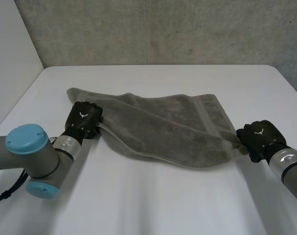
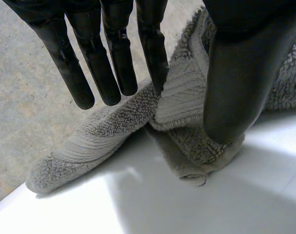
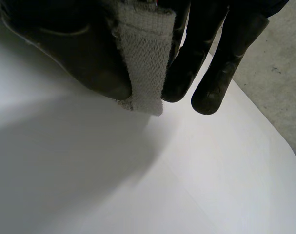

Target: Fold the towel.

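A grey towel (image 1: 163, 127) lies rumpled across the middle of the white table (image 1: 153, 200), its near edge bowed toward me. My left hand (image 1: 84, 118) sits at the towel's left edge. In the left wrist view its fingers (image 2: 113, 63) are straight and spread over the towel (image 2: 113, 129), and its thumb (image 2: 235, 78) rests on a folded corner. The woven band stands loose between thumb and fingers. My right hand (image 1: 260, 136) is at the towel's near right corner. Its fingers (image 3: 216, 63) and thumb are curled on the towel's band (image 3: 145, 58) just above the table.
A concrete wall (image 1: 163, 29) rises behind the table's far edge. Bare white tabletop lies in front of the towel between my two arms, and more beyond it. The table's right edge (image 1: 292, 90) runs close to my right hand.
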Motion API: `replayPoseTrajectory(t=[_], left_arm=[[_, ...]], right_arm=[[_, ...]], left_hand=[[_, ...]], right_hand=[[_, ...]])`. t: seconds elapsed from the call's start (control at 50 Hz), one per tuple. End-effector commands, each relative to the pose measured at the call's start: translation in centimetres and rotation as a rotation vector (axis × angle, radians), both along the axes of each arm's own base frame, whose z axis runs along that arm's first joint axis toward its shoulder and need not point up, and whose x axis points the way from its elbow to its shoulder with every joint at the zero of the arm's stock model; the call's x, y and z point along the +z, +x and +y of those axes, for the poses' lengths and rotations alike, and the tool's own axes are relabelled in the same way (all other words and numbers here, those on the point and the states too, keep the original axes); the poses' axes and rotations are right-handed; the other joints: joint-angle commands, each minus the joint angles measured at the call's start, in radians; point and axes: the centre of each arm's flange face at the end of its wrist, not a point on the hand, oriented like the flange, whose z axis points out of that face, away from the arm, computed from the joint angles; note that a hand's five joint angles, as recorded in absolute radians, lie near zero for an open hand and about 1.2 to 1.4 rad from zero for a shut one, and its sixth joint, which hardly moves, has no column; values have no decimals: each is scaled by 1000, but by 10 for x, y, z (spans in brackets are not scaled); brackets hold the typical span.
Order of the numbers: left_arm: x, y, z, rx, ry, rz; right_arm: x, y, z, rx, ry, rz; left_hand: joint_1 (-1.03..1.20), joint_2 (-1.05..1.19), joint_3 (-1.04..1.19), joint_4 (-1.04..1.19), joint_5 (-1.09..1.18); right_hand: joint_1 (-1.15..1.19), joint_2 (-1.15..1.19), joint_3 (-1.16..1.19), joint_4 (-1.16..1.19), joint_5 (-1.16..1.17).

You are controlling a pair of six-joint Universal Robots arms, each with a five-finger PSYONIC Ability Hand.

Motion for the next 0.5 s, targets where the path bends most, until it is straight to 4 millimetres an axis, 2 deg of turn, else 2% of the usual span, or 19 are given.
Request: replayPoseTrajectory(t=[0.02, 0.5], left_arm=[[3, -4, 4, -14, 52, 103], [14, -6, 8, -19, 98, 200]], right_arm=[[0, 0, 1, 1, 2, 0], [-1, 0, 1, 0, 5, 2]], left_hand=[[6, 14, 12, 17, 10], [-30, -22, -23, -19, -25]], right_hand=[[56, 56, 43, 49, 62], [56, 56, 43, 49, 62]])
